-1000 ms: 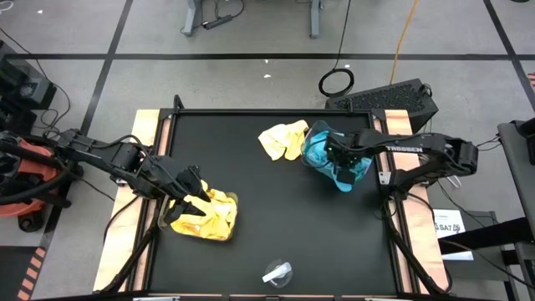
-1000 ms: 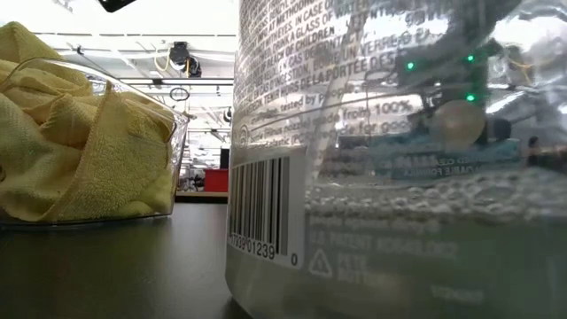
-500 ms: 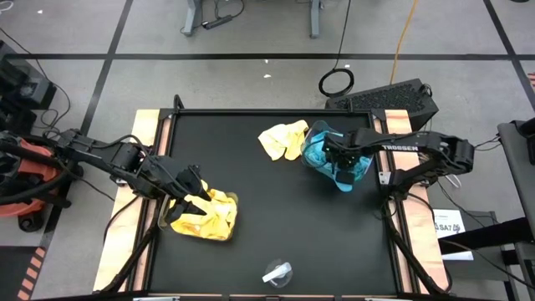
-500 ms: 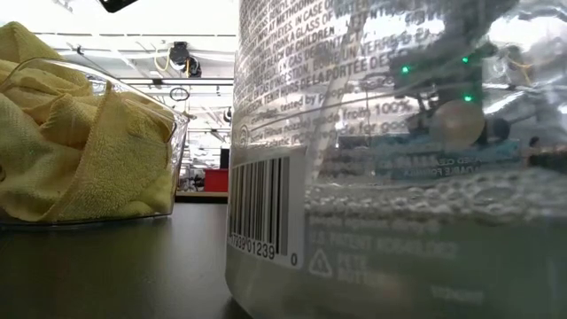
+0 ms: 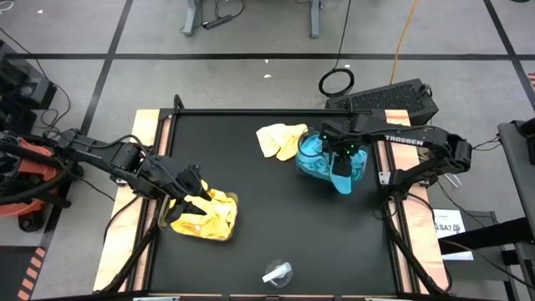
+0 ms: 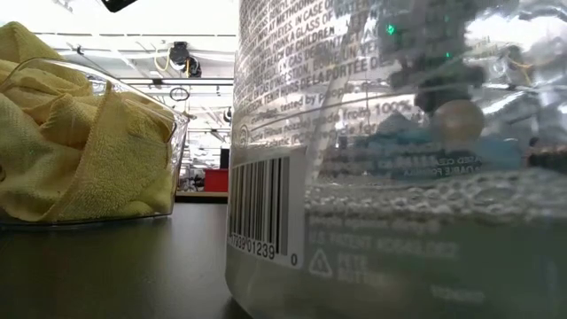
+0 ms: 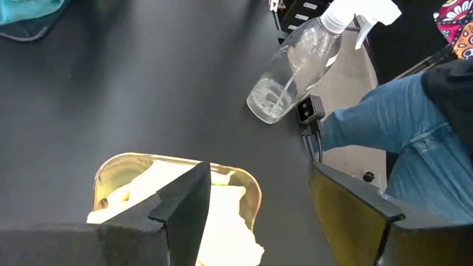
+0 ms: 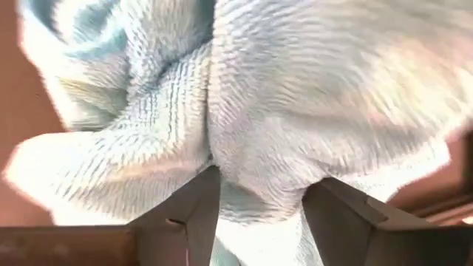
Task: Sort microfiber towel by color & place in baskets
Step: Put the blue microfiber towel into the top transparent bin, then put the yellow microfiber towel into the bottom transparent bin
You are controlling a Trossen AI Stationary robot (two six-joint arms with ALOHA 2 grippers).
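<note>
A clear basket (image 5: 224, 227) near the table's left edge holds several yellow towels (image 5: 209, 213). My left gripper (image 5: 194, 199) hovers open well above them, and its wrist view shows the basket's rim (image 7: 118, 161) between the fingers. At the far right, a second clear basket (image 5: 306, 164) holds teal towels (image 5: 322, 159), one of which drapes over its near side (image 5: 343, 181). My right gripper (image 5: 338, 157) is right above it, open. One yellow towel (image 5: 280, 138) lies crumpled on the table against this basket's left side. My right gripper (image 8: 262, 188) points down with its fingers (image 8: 194, 210) apart on either side of a bulging fold of teal towel (image 8: 259, 170). Whether the fingers touch the fold, I cannot tell.
A clear spray bottle (image 5: 277, 272) lies near the table's front edge and fills most of the low view (image 6: 399, 177). A person's leg in jeans (image 7: 399, 118) is just beyond that edge. Bare black tabletop (image 5: 276, 201) lies between the two baskets.
My right gripper has risen a little over the teal basket and drifted toward the far edge. The teal basket and the yellow towel beside it have shifted slightly toward the table's left.
</note>
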